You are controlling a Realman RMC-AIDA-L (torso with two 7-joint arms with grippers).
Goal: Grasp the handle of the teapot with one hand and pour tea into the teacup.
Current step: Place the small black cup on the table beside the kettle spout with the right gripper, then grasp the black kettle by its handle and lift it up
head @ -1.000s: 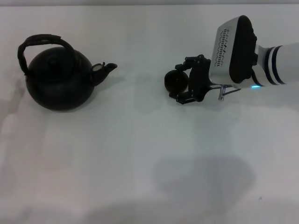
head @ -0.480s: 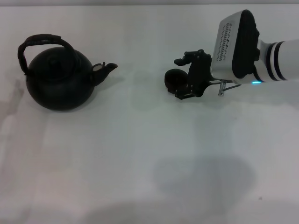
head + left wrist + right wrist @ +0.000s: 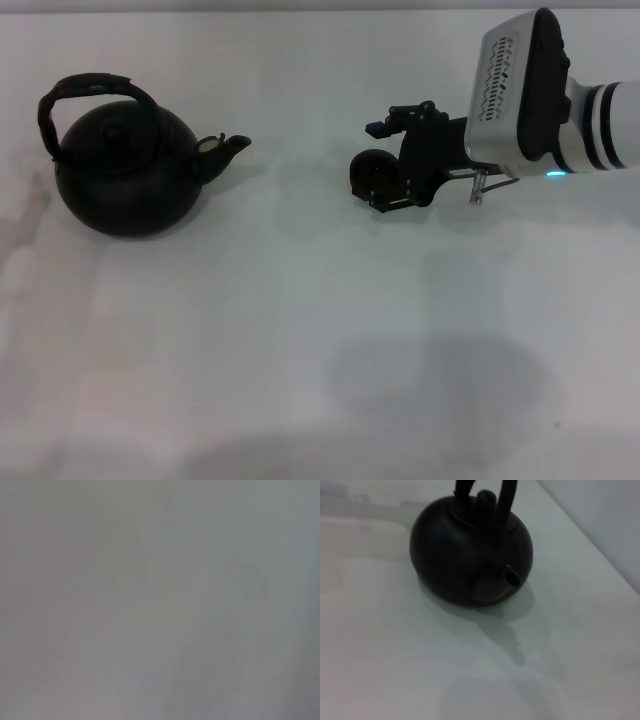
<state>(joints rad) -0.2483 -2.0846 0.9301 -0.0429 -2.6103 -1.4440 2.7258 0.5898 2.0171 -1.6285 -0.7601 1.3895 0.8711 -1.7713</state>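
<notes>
**Right tool at the teacup, teapot waiting untouched on the left**

On a bare white worktop (image 3: 300,340), the round matte black teapot (image 3: 125,175) sits at the far left, its short spout (image 3: 232,147) pointing right toward the small dark teacup (image 3: 374,173), which stands well apart from it, right of centre. The right tool (image 3: 392,165) reaches in from the right edge, its black fingers one on the far side of the cup and one on the near side; they look spread around it, though whether they actually touch it cannot be told from the head view. The left tool appears in no view (its wrist camera shows only blank grey).

The right wrist camera looks across the worktop at the teapot, showing the knobbed lid (image 3: 486,499) and the two legs of the arched handle (image 3: 92,90) rising out of the picture.

The pot looks heavy and rigid, probably cast metal or thick ceramic, and likely to swing under its bail if it holds liquid. The best hold would be at the crown of the handle, on the black wrapped section, where the wrap should give friction and the weight hangs straight below. The lid seems only to rest in place and could slip during a steep tilt. The cup, light and smooth-sided, would slide or tip easily if nudged, so a pour calls for a slow, low tilt.
</notes>
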